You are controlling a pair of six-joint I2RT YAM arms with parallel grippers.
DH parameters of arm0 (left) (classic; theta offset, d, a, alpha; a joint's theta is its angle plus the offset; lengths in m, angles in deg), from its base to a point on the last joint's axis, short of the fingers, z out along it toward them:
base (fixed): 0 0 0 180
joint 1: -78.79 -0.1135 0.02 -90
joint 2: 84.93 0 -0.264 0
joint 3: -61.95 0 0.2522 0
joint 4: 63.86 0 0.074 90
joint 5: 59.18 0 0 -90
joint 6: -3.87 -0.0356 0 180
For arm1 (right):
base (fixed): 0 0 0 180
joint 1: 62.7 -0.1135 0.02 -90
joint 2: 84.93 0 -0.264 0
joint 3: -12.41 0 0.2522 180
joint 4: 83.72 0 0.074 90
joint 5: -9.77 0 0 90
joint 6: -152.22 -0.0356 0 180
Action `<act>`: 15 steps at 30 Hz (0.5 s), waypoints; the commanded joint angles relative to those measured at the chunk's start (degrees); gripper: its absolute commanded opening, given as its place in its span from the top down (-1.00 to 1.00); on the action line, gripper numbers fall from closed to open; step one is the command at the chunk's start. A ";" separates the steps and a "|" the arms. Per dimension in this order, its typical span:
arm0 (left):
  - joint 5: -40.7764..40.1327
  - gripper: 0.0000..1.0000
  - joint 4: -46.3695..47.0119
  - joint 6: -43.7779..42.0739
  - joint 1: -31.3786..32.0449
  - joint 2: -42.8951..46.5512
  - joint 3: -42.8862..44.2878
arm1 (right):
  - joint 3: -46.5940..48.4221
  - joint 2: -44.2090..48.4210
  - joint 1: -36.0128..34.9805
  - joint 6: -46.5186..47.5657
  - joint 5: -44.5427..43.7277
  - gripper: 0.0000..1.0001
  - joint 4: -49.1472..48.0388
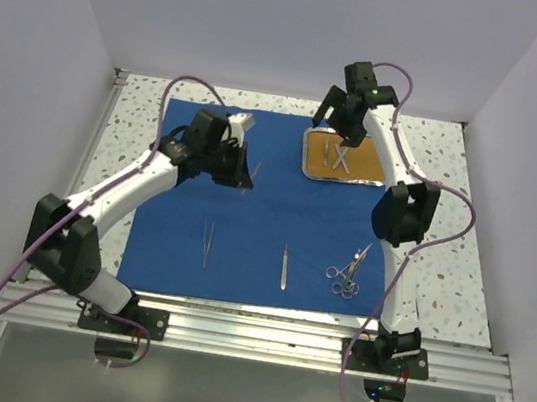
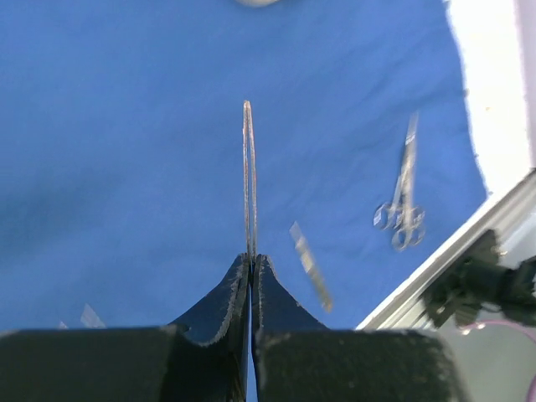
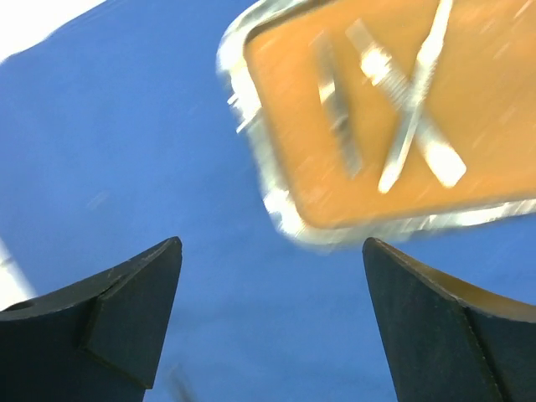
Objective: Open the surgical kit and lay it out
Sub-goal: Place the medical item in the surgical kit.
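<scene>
The royal-blue cloth (image 1: 245, 223) lies spread flat on the table. The steel tray (image 1: 306, 156) with an orange-brown inside sits at the cloth's far right corner and holds three silver tools (image 1: 337, 156). My left gripper (image 1: 245, 173) hovers over the far left part of the cloth, shut on thin tweezers (image 2: 249, 176) that point straight out from its tips (image 2: 251, 258). My right gripper (image 1: 341, 131) is open and empty above the tray's far left corner. In the right wrist view the tray rim (image 3: 270, 184) and its tools (image 3: 410, 109) lie just beyond the fingers (image 3: 142, 285).
Laid out on the cloth's near half are tweezers (image 1: 208, 243), a slim flat tool (image 1: 284, 265) and scissor-like forceps (image 1: 348, 270). The left wrist view shows the forceps (image 2: 402, 201) and flat tool (image 2: 311, 265). The speckled table (image 1: 454, 178) borders the cloth; an aluminium rail (image 1: 259, 333) runs along the front.
</scene>
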 commanded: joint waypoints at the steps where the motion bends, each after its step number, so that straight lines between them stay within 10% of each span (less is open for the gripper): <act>1: -8.47 1.00 -9.92 -1.36 -0.14 8.26 -6.69 | 4.56 -7.13 0.31 6.82 -5.50 -0.82 -3.42; 15: -14.37 1.00 -12.74 13.59 0.30 30.87 -31.47 | 11.16 -19.19 0.49 11.67 -9.55 -0.65 -9.04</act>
